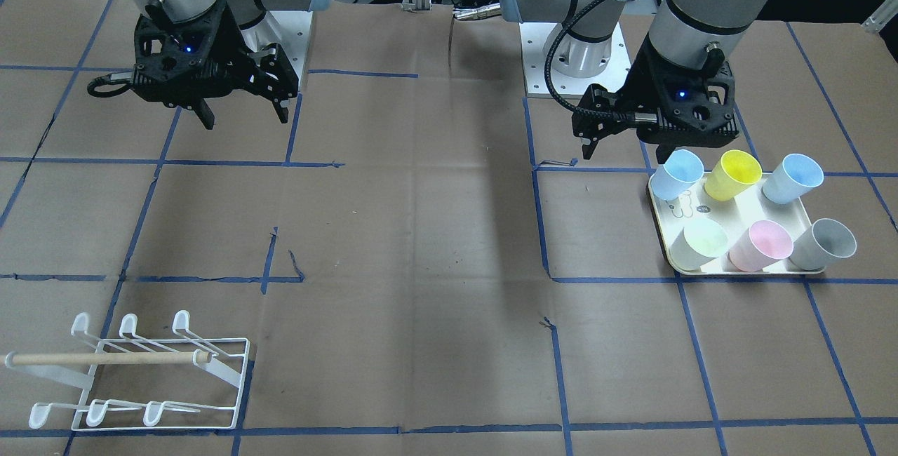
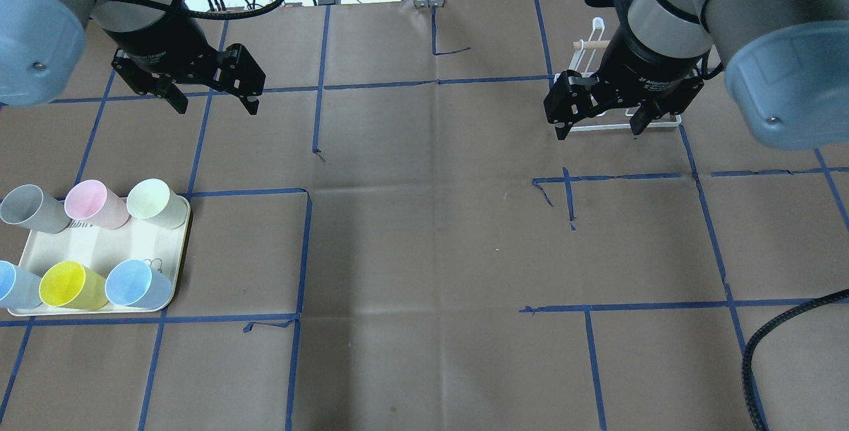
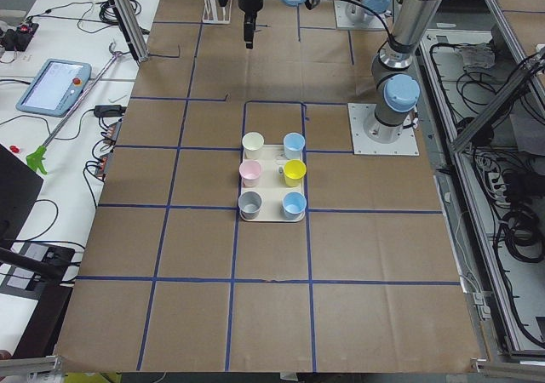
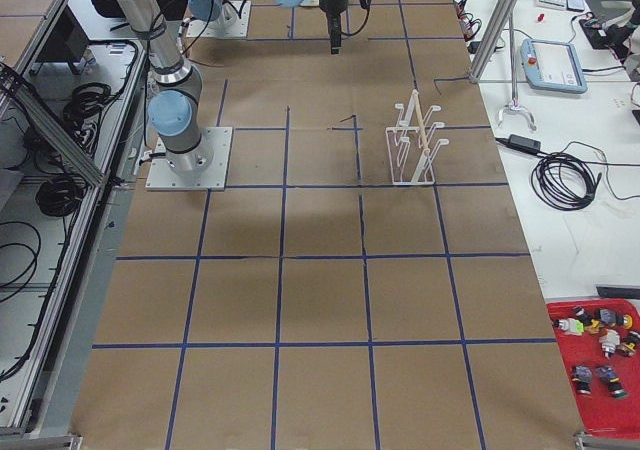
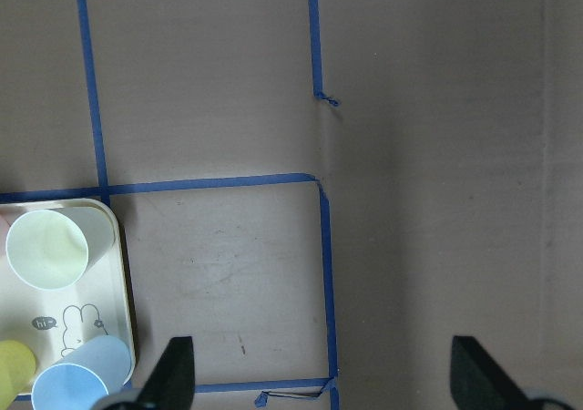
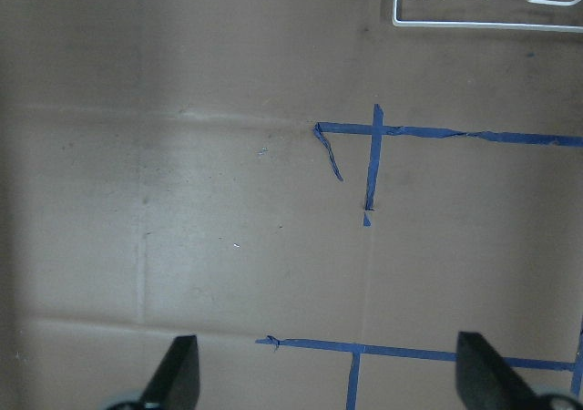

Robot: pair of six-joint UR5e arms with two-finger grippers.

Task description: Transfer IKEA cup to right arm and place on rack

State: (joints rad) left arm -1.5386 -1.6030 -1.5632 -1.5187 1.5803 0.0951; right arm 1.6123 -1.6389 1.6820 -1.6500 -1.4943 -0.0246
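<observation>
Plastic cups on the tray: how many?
6. Overhead view, near row: blue cup, yellow cup, second blue cup. Far row: grey cup, pink cup, green cup. None looks hidden.

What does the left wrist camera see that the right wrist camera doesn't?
Only the left wrist view: a corner of the tray holding a green cup, a blue cup and the edge of a yellow cup.
Only the right wrist view: the rack, just its bottom wire at the top edge.
Both: the brown table with blue tape, and open black fingertips at the bottom, of the left gripper and the right gripper.
</observation>
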